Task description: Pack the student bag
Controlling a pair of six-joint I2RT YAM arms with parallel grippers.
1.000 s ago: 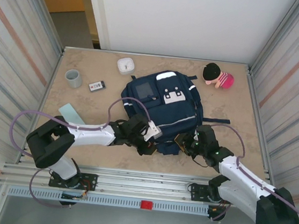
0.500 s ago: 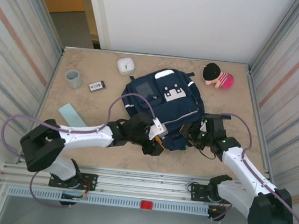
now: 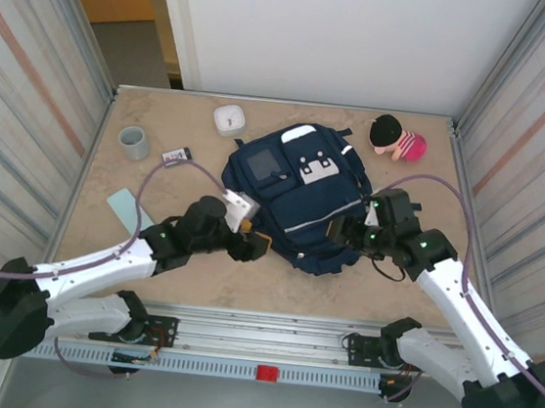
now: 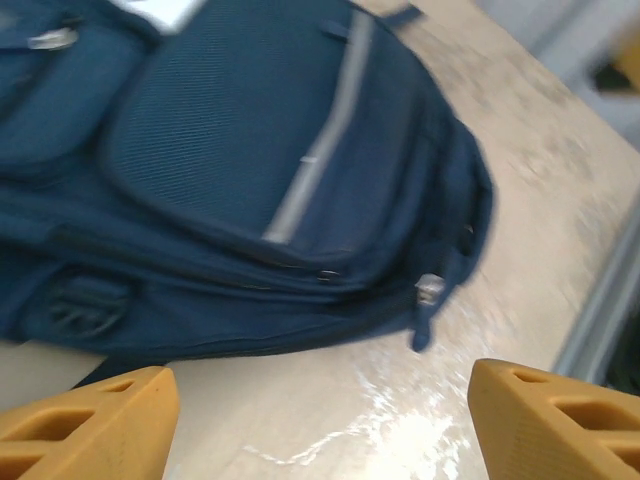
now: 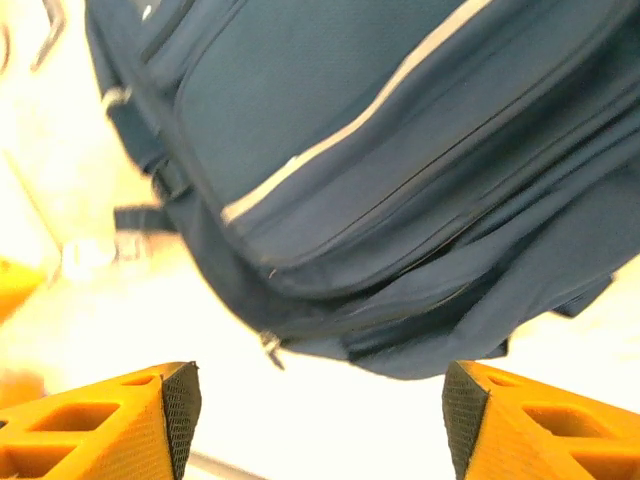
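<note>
The student bag (image 3: 298, 192) lies flat in the middle of the table, navy with thin white stripes and a white buckle patch, zips closed. My left gripper (image 3: 254, 246) hovers just off its near-left corner, open, with nothing between the orange fingers. In the left wrist view the bag (image 4: 250, 180) lies beyond the gripper (image 4: 320, 430), bare table between them. My right gripper (image 3: 341, 230) is at the bag's near-right edge, also open and empty. The right wrist view looks over the bag (image 5: 380, 170) and a zip pull (image 5: 270, 347), above the gripper (image 5: 320, 425).
A plush doll (image 3: 398, 138) lies at the far right. A white round container (image 3: 229, 118), a grey cup (image 3: 134, 141), a small dark device (image 3: 174, 156) and a pale teal flat item (image 3: 124, 209) sit on the left. Metal walls enclose the table.
Both grippers have opened and let go of the bag's near edge. The left arm pulled back to the left, the right arm swung up to the right. The bag settled slightly farther back.
</note>
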